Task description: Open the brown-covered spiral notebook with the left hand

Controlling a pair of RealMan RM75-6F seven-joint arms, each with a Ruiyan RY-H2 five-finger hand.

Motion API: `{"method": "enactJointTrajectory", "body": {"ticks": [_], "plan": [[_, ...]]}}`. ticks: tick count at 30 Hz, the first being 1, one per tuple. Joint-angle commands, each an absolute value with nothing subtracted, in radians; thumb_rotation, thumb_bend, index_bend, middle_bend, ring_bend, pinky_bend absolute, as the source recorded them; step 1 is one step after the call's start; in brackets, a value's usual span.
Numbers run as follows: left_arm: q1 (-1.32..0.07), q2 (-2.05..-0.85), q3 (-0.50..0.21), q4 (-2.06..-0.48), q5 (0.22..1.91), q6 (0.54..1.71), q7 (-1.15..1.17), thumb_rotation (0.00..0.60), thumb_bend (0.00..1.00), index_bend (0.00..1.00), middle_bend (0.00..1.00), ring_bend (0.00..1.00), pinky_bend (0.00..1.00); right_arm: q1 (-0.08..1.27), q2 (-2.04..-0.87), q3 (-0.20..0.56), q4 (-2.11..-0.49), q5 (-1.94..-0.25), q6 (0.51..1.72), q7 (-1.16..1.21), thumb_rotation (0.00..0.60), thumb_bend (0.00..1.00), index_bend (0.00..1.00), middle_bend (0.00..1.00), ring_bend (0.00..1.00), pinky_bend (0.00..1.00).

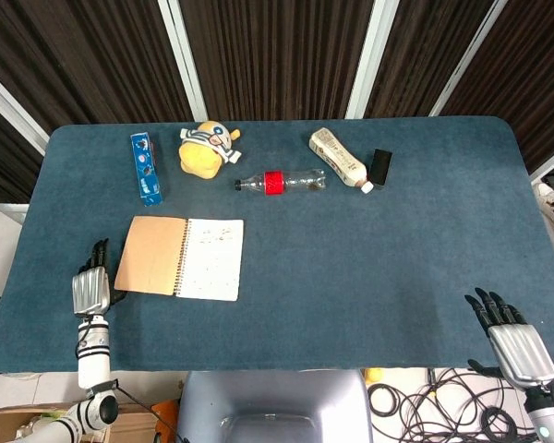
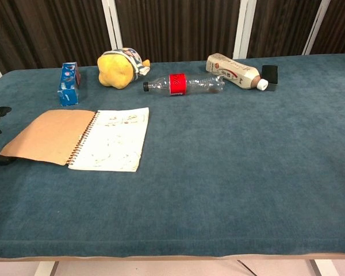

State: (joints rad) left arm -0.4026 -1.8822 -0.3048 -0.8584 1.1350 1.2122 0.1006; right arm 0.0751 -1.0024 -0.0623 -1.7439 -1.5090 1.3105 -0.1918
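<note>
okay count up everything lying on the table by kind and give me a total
Notebook: 1, the open spiral notebook
Bottles: 2, clear bottle with red label and cream bottle
Plush toy: 1, yellow
Blue box: 1
Small black object: 1
Total: 6
</note>
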Motion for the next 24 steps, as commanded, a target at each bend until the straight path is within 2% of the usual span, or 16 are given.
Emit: {"method": "enactJointTrajectory", "body": {"ticks": [1,4,9,12,14,18,21,24], "plan": [[-0.393,-1.815,-0.280,-0.920,1.161,1.226,0.160,0.600,0.29,0.00,0.00,0.16,0.31,0.074,-1.003,-0.062,-1.743,-1.512,1.315,-0.188,0.600,0.05,0.00,0.00,0.00,0.18],[-0.380,-1.740,-0.258,-0.986,1.210,1.264,0.165,0.600,0.29,0.00,0.00,0.12,0.31,0.073,-1.006,-0.060,-1.738,-1.518,1.323,-0.183,0.600,0.05,0.00,0.00,0.00,0.18],[-0.323,-1.508,-0.195,-1.229,1.335,1.347,0.136,0.600,0.28,0.00,0.00,0.01,0.31,0.067,-1.017,-0.052,-1.725,-1.529,1.352,-0.169,0.600,0.05,0.00,0.00,0.00,0.18],[-0.242,-1.348,-0.143,-1.446,1.411,1.461,0.172,0.600,0.28,0.00,0.00,0.00,0.28,0.055,-1.030,-0.042,-1.714,-1.539,1.390,-0.159,0.600,0.05,0.00,0.00,0.00,0.18],[-0.197,-1.292,-0.114,-1.518,1.476,1.544,0.151,0.600,0.28,0.00,0.00,0.00,0.25,0.048,-1.041,-0.034,-1.707,-1.540,1.414,-0.153,0.600,0.05,0.00,0.00,0.00,0.18],[-0.105,-1.243,-0.041,-1.519,1.609,1.707,0.093,0.600,0.29,0.00,0.00,0.00,0.22,0.032,-1.068,-0.013,-1.693,-1.533,1.463,-0.149,0.600,0.05,0.00,0.00,0.00,0.18],[-0.089,-1.221,-0.009,-1.517,1.658,1.724,0.050,0.600,0.29,0.00,0.00,0.00,0.20,0.025,-1.076,-0.003,-1.690,-1.525,1.482,-0.150,0.600,0.05,0.00,0.00,0.00,0.18],[-0.096,-1.209,0.006,-1.518,1.663,1.685,0.048,0.600,0.28,0.00,0.00,0.00,0.20,0.018,-1.081,0.000,-1.688,-1.526,1.497,-0.144,0.600,0.05,0.00,0.00,0.00,0.18]]}}
